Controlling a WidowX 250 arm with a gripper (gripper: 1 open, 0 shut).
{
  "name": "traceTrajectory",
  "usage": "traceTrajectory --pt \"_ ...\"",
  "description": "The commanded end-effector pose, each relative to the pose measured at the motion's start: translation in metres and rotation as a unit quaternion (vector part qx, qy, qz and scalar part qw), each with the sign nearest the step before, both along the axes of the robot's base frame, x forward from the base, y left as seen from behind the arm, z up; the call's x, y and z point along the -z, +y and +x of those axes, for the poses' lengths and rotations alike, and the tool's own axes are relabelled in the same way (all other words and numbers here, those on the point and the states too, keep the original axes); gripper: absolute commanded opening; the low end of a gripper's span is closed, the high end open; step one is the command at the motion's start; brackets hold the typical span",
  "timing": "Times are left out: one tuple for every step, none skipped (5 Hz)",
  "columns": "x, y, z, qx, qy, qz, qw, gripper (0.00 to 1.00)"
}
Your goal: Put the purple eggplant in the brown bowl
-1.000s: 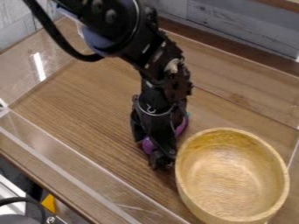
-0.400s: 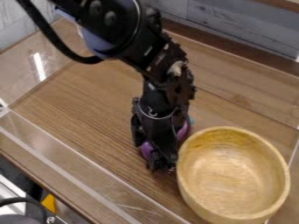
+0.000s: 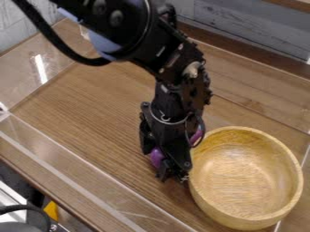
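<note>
fingers: black robot fingers [image 3: 169, 165] pointed straight down, closed around the small glossy purple toy eggplant [image 3: 159, 158]; a second before they already stood about as closed around it.
eggplant: only a purple sliver showed between the fingers, plus a bit at the right side; rest hidden by the black hardware.
lift: cannot tell whether the eggplant was clear of the tabletop; the arm blocked its underside.
bowl: large round light tan wooden bowl [image 3: 285, 199] sat just beside the fingers on their right, its near rim almost under them; nothing in it.
change: fingers stayed clamped on the eggplant, and the whole hand sat a touch closer to the bowl rim than a second before.
meaning: grasp looked done, so my read is the pick step was finished and the carry was starting.
next: judged need was to raise enough to clear the thick rim, shift right over the bowl centre, then release.
risk: rim was very close; a low sideways move could knock the bowl or snag the eggplant.
tabletop: brown wood-grain tabletop [image 3: 85, 104] otherwise bare around the fingers.
</note>
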State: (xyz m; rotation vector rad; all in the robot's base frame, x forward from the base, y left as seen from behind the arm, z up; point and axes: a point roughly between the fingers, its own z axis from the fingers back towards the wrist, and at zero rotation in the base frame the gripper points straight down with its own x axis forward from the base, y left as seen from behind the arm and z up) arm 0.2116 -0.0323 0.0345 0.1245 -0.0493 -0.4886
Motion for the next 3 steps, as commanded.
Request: traceTrajectory --pt "-0.0202 -0.0065 0.0125 -0.014 -0.033 -0.010 0.9993 0.00" --pt "-0.0254 -0.0111 0.0113 -0.002 -0.031 -0.013 0.9994 0.00" --pt "-0.0293 -0.0157 0.0101 0.010 -0.030 -0.015 0.9994 0.00"
